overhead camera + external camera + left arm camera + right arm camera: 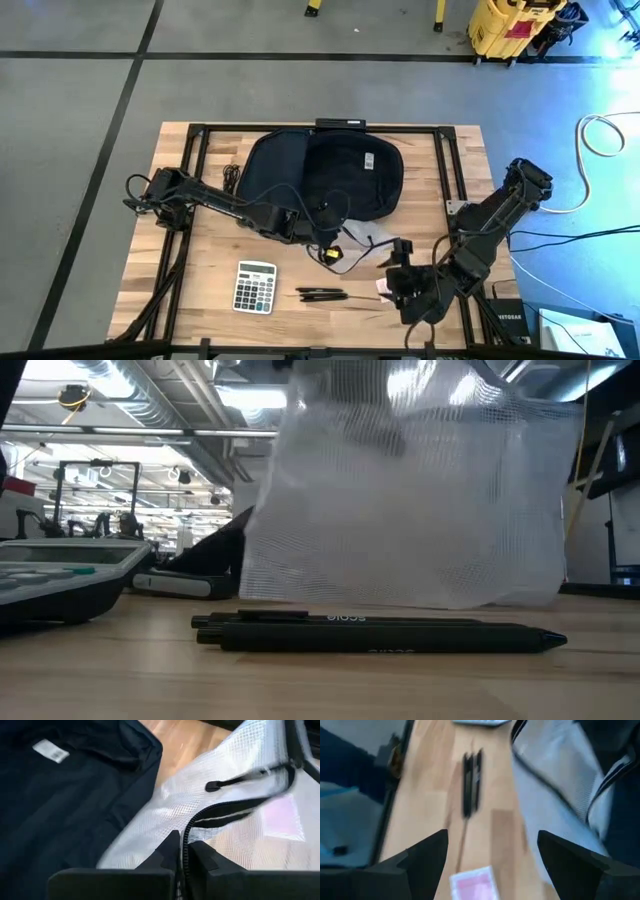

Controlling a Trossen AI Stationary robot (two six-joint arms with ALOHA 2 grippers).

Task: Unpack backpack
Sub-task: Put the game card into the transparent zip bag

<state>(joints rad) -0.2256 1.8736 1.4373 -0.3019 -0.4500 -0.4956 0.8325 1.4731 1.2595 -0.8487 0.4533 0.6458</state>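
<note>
The dark backpack (320,172) lies open at the far middle of the table, a white label showing inside; it also fills part of the left wrist view as the backpack (60,805). In front of it is a clear mesh pouch (367,238) with a black zipper, large in the low view as the pouch (420,490). My left gripper (181,851) is shut on it. My right gripper (492,840) stands open above the table's near right part, over bare wood between two black pens (472,782) and a pink item (474,884). My left gripper pinches the pouch's black zipper edge (187,832) between its two fingers. The fingers come from the table's left, slanting down. The pouch stands up from the table behind the pens; whether its lower edge (400,600) rests on the wood, I cannot tell.
A calculator (256,287) lies near the front left, the two pens (322,294) beside it, the pink item (384,288) to their right. The small yellow patch by the pouch is a label on my left gripper. Black frame rails (190,160) run along the table's left, right and far sides.
</note>
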